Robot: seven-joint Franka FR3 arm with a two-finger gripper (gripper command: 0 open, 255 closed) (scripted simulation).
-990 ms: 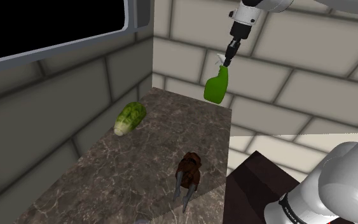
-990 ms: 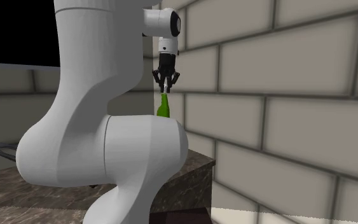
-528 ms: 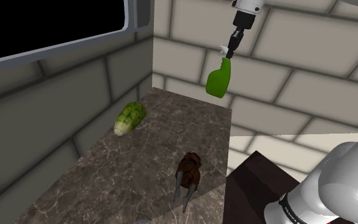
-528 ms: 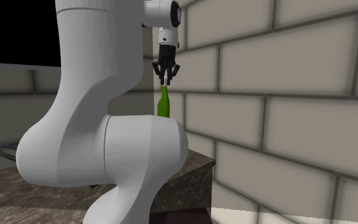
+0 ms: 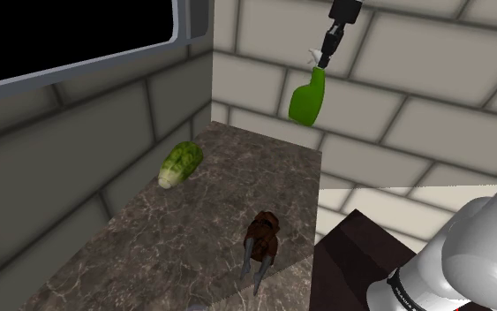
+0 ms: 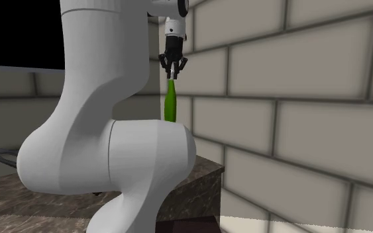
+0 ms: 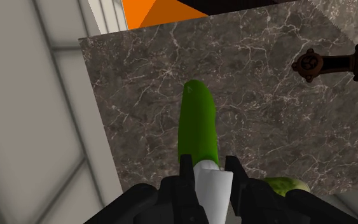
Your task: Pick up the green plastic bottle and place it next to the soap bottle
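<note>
Green bottle (image 5: 308, 95): hangs in the air over the counter's far end, close to the wall.
Change: bottle and my gripper (image 5: 323, 60) are higher than a second ago.
Jaws: clamped on the white spray head (image 7: 212, 188).
Surface: brown marbled counter (image 5: 193, 238), set into a corner.
Room: pale block walls (image 5: 414, 97); window frame (image 5: 181, 26) around a black area (image 5: 61, 26).
Axis: near upright, spray head up, base towards the counter.

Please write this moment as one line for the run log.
end effector: shut on green bottle at its top | green bottle: hanging above counter | soap bottle: on counter, apart from it
</note>
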